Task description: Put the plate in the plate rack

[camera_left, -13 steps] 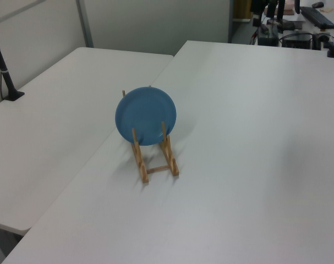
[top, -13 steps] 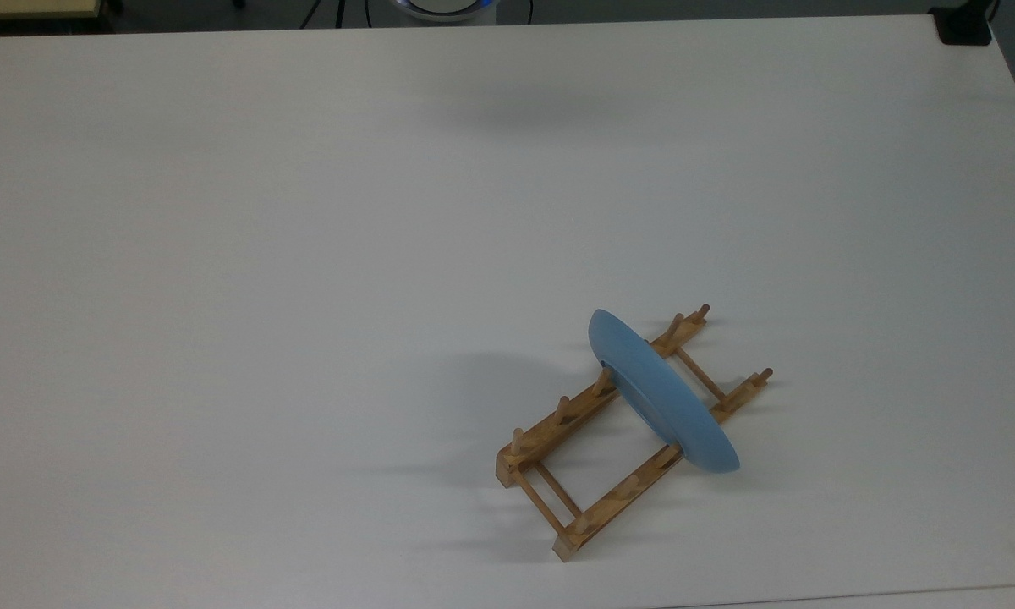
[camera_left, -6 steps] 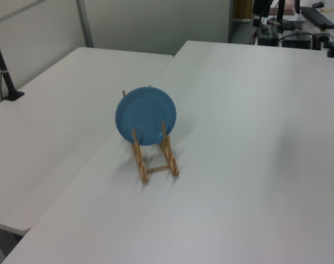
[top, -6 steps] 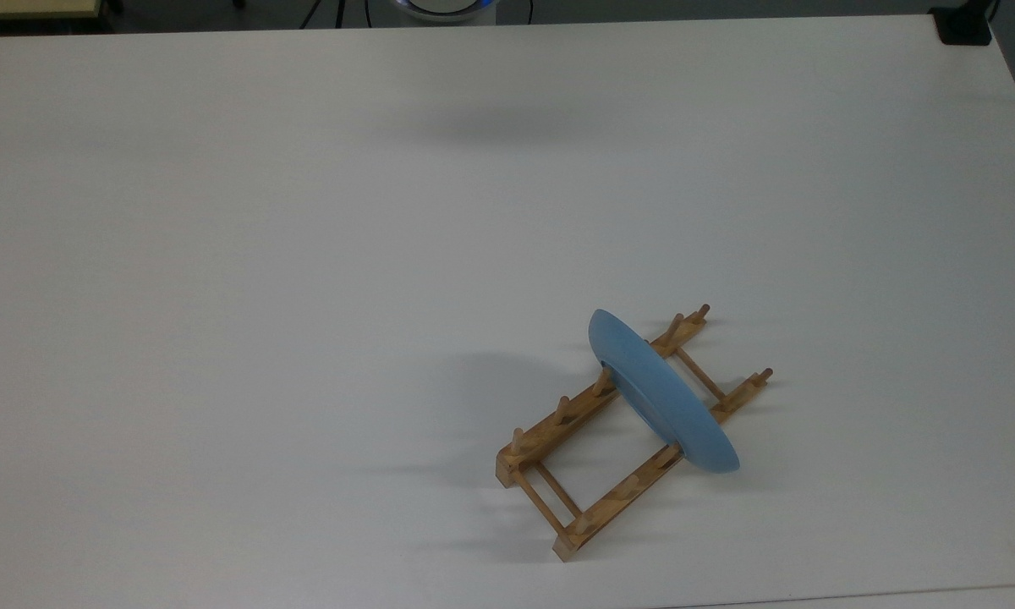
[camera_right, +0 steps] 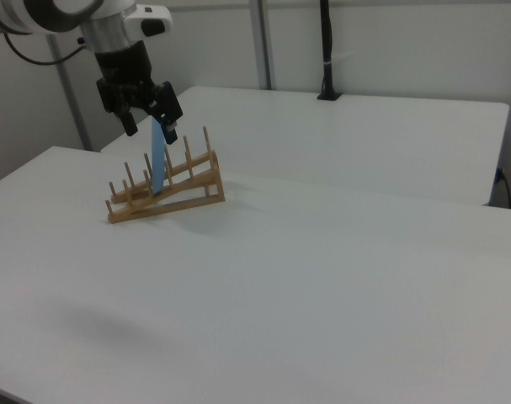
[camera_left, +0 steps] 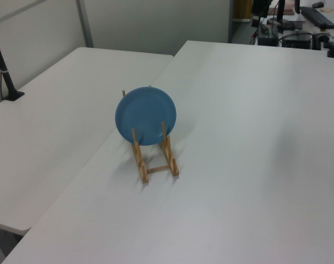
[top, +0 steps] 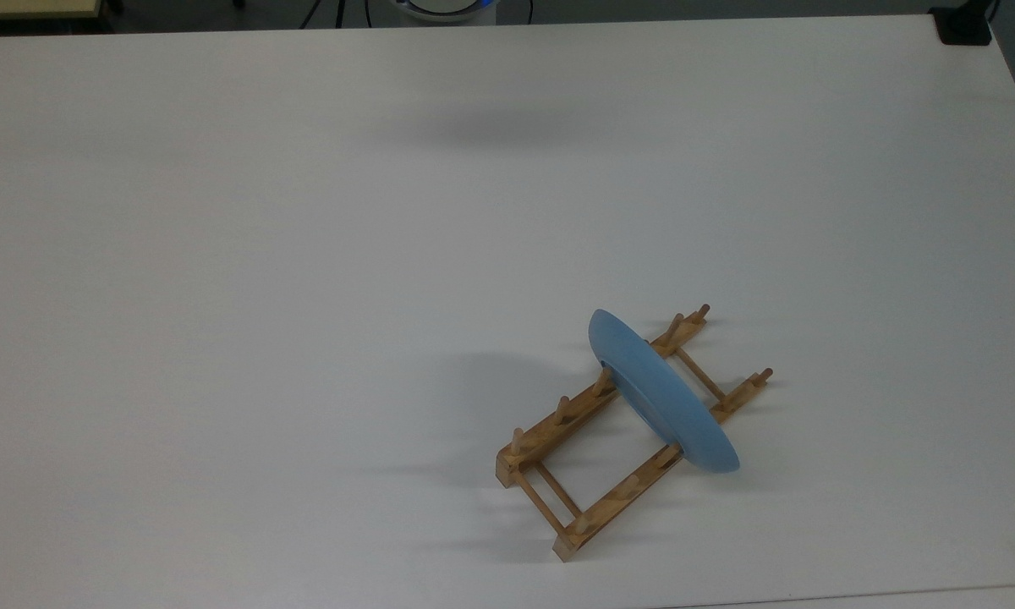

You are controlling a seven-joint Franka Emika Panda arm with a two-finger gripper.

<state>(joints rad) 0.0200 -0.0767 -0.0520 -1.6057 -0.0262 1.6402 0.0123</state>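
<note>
Round light-blue plate standing on edge between pegs of light-brown wooden plate rack on white table. Right view: black two-finger gripper above plate rim, fingers apart, no contact

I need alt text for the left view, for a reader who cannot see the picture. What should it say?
A round light-blue plate stands on edge in a small wooden plate rack, its face toward the camera, held between upright pegs. The rack sits on a white table, with a second white table to the left view's left.
</note>
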